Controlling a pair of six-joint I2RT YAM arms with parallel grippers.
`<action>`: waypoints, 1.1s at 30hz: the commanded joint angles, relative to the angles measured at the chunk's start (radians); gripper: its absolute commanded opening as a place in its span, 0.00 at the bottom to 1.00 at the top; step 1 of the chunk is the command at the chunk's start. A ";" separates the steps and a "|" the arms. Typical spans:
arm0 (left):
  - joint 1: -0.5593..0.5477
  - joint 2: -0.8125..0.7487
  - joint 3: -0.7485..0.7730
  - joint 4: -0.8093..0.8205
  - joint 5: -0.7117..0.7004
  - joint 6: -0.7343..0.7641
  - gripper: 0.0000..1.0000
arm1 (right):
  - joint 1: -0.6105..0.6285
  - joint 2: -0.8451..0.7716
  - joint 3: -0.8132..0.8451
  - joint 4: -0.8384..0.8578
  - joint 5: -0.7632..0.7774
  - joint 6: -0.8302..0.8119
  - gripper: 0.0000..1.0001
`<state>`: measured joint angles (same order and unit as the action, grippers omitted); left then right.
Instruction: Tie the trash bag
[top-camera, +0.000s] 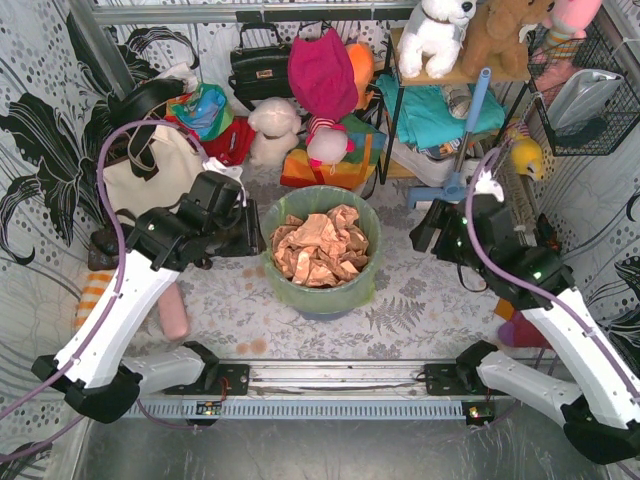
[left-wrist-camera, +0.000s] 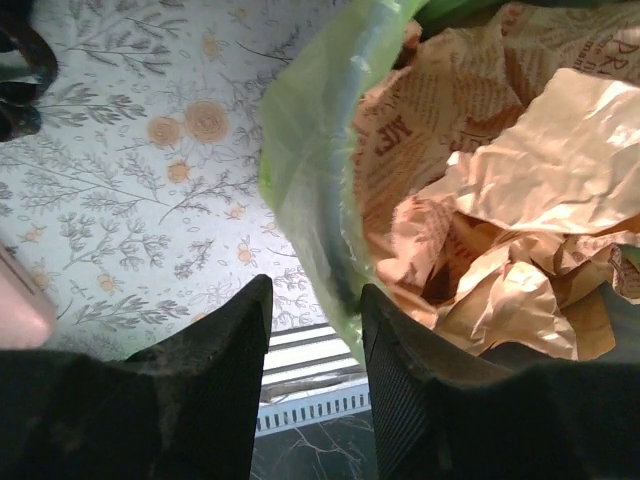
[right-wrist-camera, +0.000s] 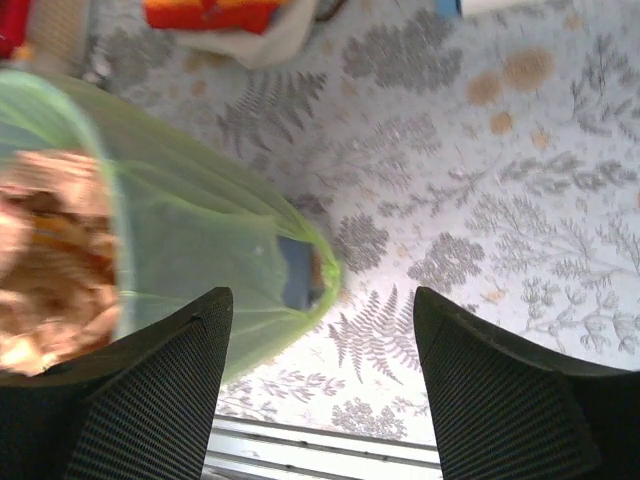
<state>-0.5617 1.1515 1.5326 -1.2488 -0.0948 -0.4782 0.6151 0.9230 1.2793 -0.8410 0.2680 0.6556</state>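
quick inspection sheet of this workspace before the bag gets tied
surface: floral-print tabletop, flat
job's things: trash bag lines the bin, mouth open, untied, full of crumpled paper
clutter: pink cylinder by the left arm; plush toys and handbag at the back
grippers: left gripper open at the bag's rim; right gripper open, apart from the bag
cables: purple cables along both arms
surroundings: patterned walls, shelf, wire basket
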 joint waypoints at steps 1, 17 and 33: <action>0.003 -0.024 -0.066 0.114 0.111 -0.025 0.48 | 0.000 -0.055 -0.197 0.059 -0.011 0.079 0.72; 0.003 -0.020 -0.061 0.144 0.135 -0.028 0.35 | -0.004 -0.020 -0.764 0.731 -0.387 0.277 0.55; 0.003 -0.008 -0.069 0.139 0.139 -0.025 0.31 | -0.078 0.273 -0.922 1.084 -0.586 0.285 0.45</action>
<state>-0.5617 1.1366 1.4559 -1.1603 0.0231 -0.5045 0.5564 1.1446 0.3763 0.0998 -0.2478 0.9348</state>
